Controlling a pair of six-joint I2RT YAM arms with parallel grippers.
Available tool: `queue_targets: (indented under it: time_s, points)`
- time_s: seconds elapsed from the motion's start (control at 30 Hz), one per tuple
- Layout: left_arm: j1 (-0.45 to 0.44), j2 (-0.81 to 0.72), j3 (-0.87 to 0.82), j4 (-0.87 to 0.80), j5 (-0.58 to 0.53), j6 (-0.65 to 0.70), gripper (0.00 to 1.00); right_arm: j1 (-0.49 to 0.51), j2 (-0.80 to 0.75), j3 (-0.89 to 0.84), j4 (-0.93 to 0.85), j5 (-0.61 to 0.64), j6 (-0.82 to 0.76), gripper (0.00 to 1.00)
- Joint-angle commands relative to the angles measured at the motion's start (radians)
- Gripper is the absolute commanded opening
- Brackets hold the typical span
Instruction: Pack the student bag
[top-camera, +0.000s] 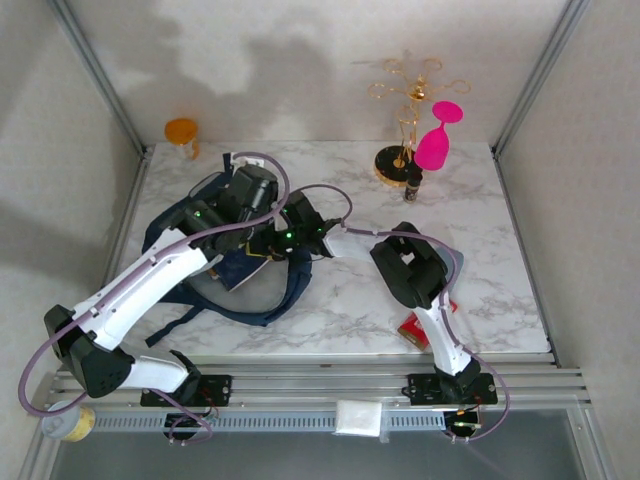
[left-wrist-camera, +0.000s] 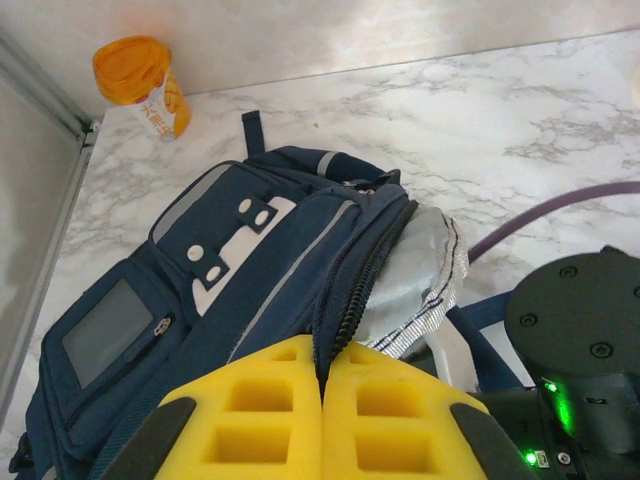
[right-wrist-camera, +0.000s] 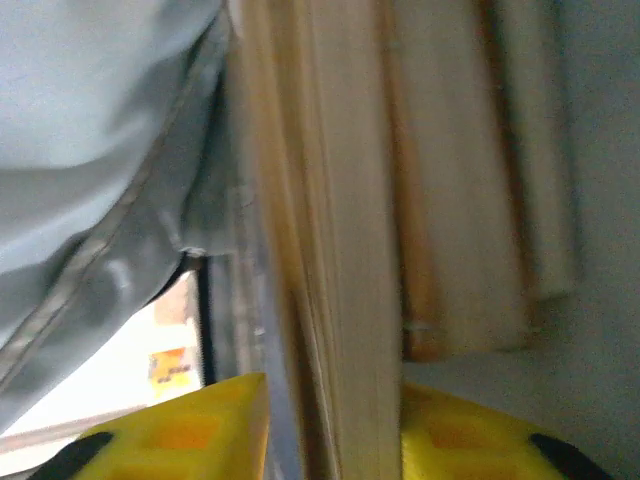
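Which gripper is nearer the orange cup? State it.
Left. The left gripper is on the student bag, with the orange cup just beyond; the right gripper is nearer the bases.

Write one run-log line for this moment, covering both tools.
left tool: shut on navy-blue fabric backpack zip edge | right tool: around thick cream-paged book, grip unclear

Navy cloth student bag (left-wrist-camera: 250, 270), glossy marble-look table (left-wrist-camera: 500, 120)
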Motion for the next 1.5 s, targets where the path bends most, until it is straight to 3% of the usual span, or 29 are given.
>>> queue_targets:
  time_s: [0.0,0.13,0.33,0.5,0.7,0.9,1.0,1.2,1.47]
  points:
    - [0.012,-0.024,0.047,0.081,-0.029,-0.036,0.00,-0.007,-0.085,-0.027,-0.086,0.116,-0.100,0.47]
    - [0.021,-0.043,0.006,0.115,0.004,-0.045,0.00,-0.006,-0.245,-0.166,-0.163,0.265,-0.165,0.54]
    - [0.025,-0.036,0.001,0.110,0.014,-0.071,0.00,0.077,-0.333,-0.318,-0.181,0.330,-0.169,0.55]
    - [0.028,-0.016,0.018,0.107,0.026,-0.094,0.00,0.173,-0.239,-0.269,-0.145,0.362,-0.162,0.39]
    - [0.028,-0.006,0.051,0.093,0.052,-0.134,0.00,0.197,-0.092,-0.133,0.040,0.378,-0.156,0.18]
    - [0.028,0.008,0.067,0.097,0.063,-0.177,0.00,0.193,0.026,0.040,0.198,0.433,-0.170,0.13]
    - [0.032,0.007,0.069,0.096,0.046,-0.196,0.00,0.185,0.012,0.037,0.199,0.432,-0.185,0.13]
    - [0.037,0.009,0.035,0.135,0.063,-0.237,0.00,0.176,-0.200,-0.241,0.230,0.445,-0.234,0.25]
    - [0.032,0.104,0.009,0.212,0.123,-0.374,0.00,0.110,-0.444,-0.459,0.080,0.515,-0.291,0.38]
